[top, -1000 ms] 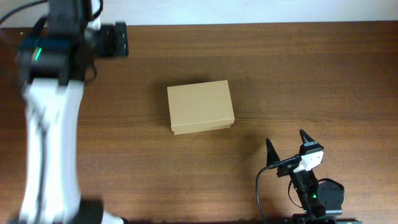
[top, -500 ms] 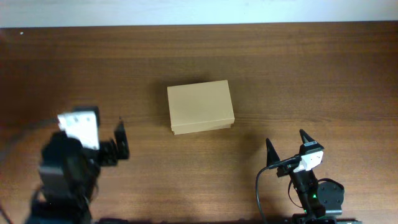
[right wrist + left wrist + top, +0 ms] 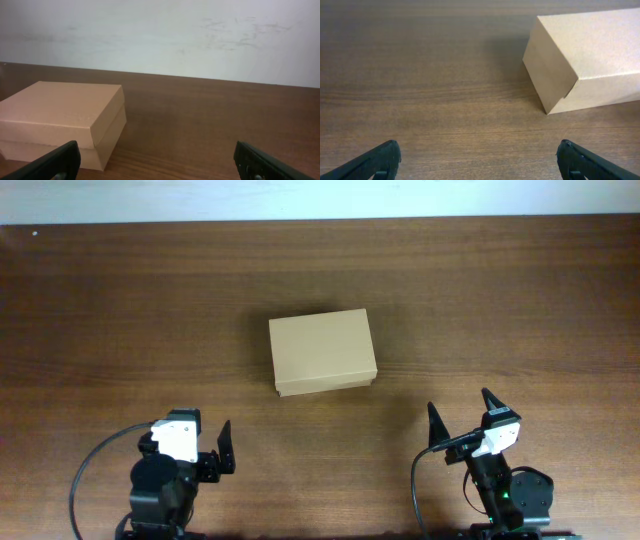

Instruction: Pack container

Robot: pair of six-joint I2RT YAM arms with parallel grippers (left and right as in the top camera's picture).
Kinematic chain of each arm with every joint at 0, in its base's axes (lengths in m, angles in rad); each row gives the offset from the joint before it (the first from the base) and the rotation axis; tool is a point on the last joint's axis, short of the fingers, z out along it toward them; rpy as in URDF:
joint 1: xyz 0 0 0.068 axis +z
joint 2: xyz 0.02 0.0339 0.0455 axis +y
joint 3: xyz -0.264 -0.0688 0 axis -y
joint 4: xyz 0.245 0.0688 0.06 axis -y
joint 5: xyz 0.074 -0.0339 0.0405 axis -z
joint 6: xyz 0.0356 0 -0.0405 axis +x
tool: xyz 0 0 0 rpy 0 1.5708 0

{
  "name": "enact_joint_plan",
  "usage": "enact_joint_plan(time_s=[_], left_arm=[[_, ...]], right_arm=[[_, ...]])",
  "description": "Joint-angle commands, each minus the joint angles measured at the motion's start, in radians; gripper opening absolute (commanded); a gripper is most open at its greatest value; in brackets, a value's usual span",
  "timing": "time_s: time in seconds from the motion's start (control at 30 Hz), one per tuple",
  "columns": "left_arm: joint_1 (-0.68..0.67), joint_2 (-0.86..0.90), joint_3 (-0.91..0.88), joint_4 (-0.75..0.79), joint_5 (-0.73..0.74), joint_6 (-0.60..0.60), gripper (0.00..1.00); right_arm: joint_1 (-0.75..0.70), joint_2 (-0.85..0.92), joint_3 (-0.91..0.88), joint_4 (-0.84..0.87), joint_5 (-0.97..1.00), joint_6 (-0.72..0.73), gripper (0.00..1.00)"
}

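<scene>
The container [image 3: 322,351], a plain tan cardboard box with its lid down, rests near the middle of the brown table. My left gripper [image 3: 190,442] is at the near left edge, open, well short of the box. From the left wrist the container [image 3: 590,55] lies ahead at upper right, and the left gripper [image 3: 477,152] has only bare wood between its fingertips. My right gripper [image 3: 461,408] stands open at the near right, pointing away from me. Seen from the right wrist, the container [image 3: 60,115] is ahead on the left, apart from the right gripper [image 3: 156,152].
A white wall [image 3: 200,40] runs along the table's far edge. Black cables [image 3: 418,490] loop beside the arm bases at the near edge. The wooden table [image 3: 500,300] extends around the box on all sides.
My left arm has swung from the far left corner back down to the near left edge. The container and the right arm have not moved.
</scene>
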Motion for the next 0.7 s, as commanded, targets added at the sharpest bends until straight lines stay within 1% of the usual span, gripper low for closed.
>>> enact_joint_plan(time_s=[0.0, 0.1, 0.33, 0.53, 0.67], left_arm=[[0.004, -0.061, -0.058, 0.006, -0.023, -0.005, 0.99], [0.011, -0.113, -0.095, 0.005, -0.036, -0.005, 0.99], [0.116, -0.2, -0.139, 0.005, -0.034, -0.005, 1.0], [0.122, -0.251, -0.159, 0.005, -0.061, -0.005, 0.99], [0.122, -0.253, -0.164, 0.004, -0.061, -0.005, 1.0]], right_arm=[[0.004, -0.005, -0.009, 0.001, -0.005, 0.005, 0.99], [0.004, -0.005, -0.009, 0.001, -0.005, 0.005, 0.99], [0.004, -0.005, -0.009, 0.001, -0.005, 0.005, 0.99], [0.004, -0.005, -0.009, 0.001, -0.005, 0.005, 0.99], [0.004, -0.005, -0.009, 0.001, -0.005, 0.005, 0.99]])
